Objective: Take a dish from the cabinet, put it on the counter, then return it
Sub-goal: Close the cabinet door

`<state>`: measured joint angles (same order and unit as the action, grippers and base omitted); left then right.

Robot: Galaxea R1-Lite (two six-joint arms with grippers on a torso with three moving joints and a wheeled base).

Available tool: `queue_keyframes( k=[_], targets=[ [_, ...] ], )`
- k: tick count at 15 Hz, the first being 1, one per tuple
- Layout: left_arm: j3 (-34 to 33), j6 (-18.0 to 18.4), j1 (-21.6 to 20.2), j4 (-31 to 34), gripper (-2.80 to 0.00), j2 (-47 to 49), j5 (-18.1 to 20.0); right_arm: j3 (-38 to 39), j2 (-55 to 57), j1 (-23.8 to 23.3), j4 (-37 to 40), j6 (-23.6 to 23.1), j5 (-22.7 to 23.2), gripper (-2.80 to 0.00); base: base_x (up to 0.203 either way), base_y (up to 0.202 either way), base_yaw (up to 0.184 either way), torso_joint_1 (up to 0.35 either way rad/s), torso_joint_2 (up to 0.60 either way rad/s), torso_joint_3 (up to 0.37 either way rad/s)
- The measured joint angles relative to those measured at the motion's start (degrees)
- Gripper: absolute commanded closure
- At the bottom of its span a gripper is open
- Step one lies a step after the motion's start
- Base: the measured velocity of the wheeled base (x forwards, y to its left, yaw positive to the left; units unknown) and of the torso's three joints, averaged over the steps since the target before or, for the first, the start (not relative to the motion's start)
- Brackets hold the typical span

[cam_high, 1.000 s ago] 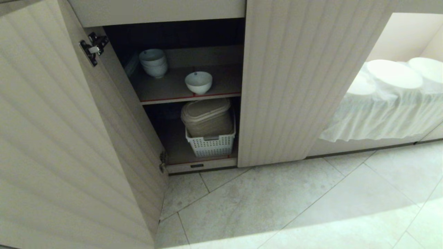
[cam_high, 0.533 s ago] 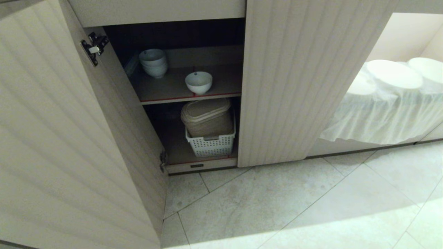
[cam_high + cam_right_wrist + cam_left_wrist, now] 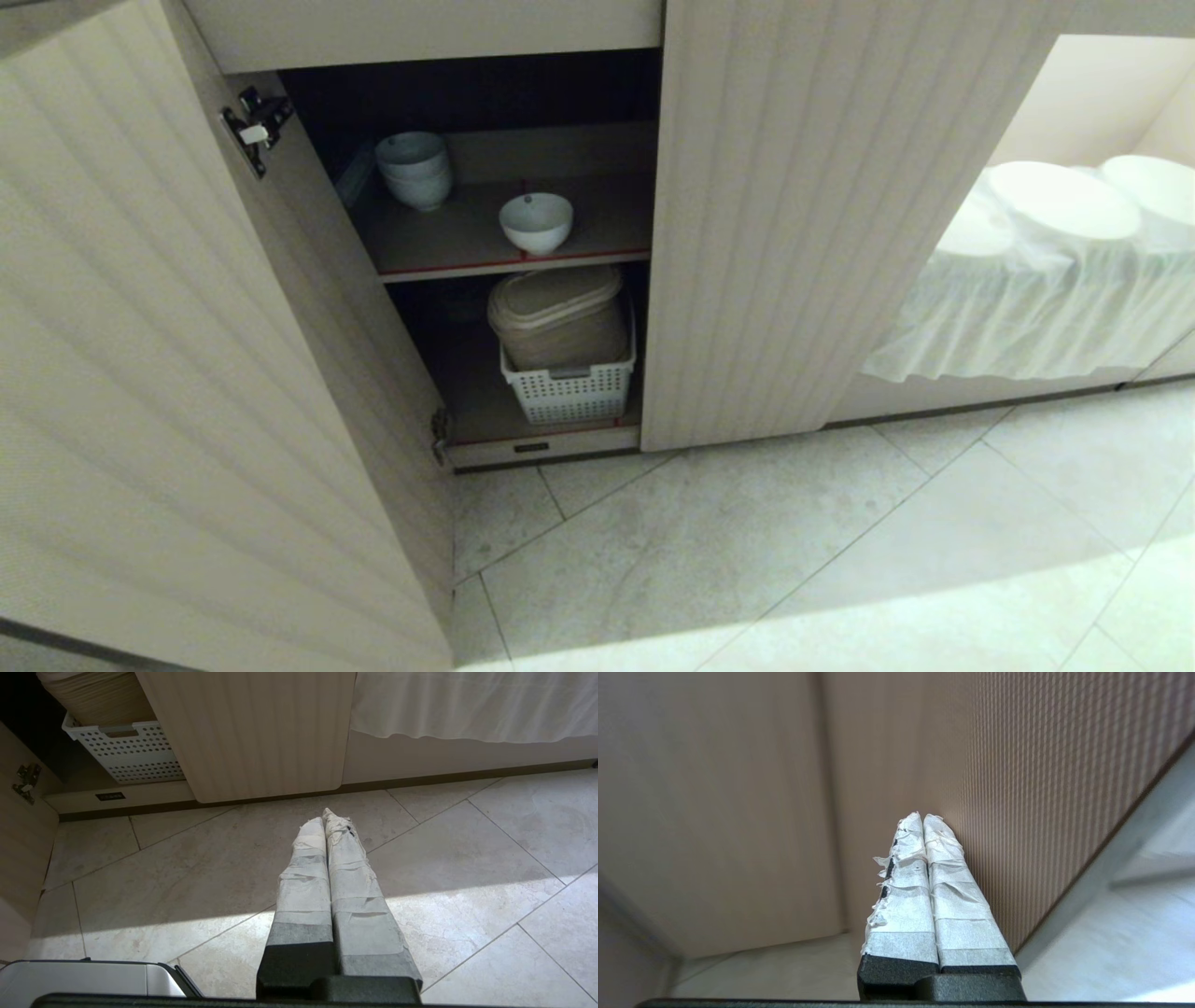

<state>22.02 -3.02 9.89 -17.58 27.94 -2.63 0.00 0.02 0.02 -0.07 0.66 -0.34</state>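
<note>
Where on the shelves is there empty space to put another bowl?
Upper shelf: bare between stacked bowls and single white bowl, and right of it. Lower shelf is crowded by the white basket, free only left of it.

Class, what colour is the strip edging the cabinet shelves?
Red strip, clearest in the head view.

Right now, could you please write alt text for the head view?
A small white ceramic bowl sits alone on the upper shelf of an open ribbed beige cabinet, stacked white bowls behind it, and a white perforated basket below.

White dish [image 3: 536, 222] — beige ribbed cabinet [image 3: 803, 215] — white perforated basket [image 3: 568, 390].
</note>
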Motion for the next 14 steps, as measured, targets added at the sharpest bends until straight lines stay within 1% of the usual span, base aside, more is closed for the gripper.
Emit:
queue_keyframes(
  k=[2, 4, 7, 10, 12, 14],
  targets=[
    [0.24, -0.42, 4.25, 0.16, 0.0, 0.17, 0.16, 0.0, 0.0, 0.02, 0.01, 0.0, -0.02, 0.0, 0.0, 0.0, 0.0, 0.0, 0.0, 0.0],
    [0.38, -1.99, 7.74, 0.08, 0.0, 1.27, 0.49, 0.0, 0.0, 0.02, 0.0, 0.0, 0.01, 0.0, 0.0, 0.0, 0.0, 0.0, 0.0, 0.0],
    [0.9, -4.11, 10.4, -0.25, 0.0, 5.25, 0.63, 0.0, 0.0, 0.0, 0.0, -0.02, -0.02, 0.0, 0.0, 0.0, 0.0, 0.0, 0.0, 0.0],
    [3.43, -6.86, 14.06, -0.42, 0.0, 11.22, 0.71, 0.0, 0.0, 0.0, 0.0, 0.0, -0.01, 0.0, 0.0, 0.0, 0.0, 0.0, 0.0, 0.0],
    [5.66, -7.53, 16.23, -1.3, 0.0, 15.66, 0.71, 0.0, 0.0, 0.0, 0.0, -0.01, 0.0, 0.0, 0.0, 0.0, 0.0, 0.0, 0.0, 0.0],
    [8.04, -7.64, 17.73, -3.76, 0.0, 20.74, 0.63, 0.0, 0.0, 0.0, 0.0, 0.02, 0.0, 0.0, 0.0, 0.0, 0.0, 0.0, 0.0, 0.0]
  ],
)
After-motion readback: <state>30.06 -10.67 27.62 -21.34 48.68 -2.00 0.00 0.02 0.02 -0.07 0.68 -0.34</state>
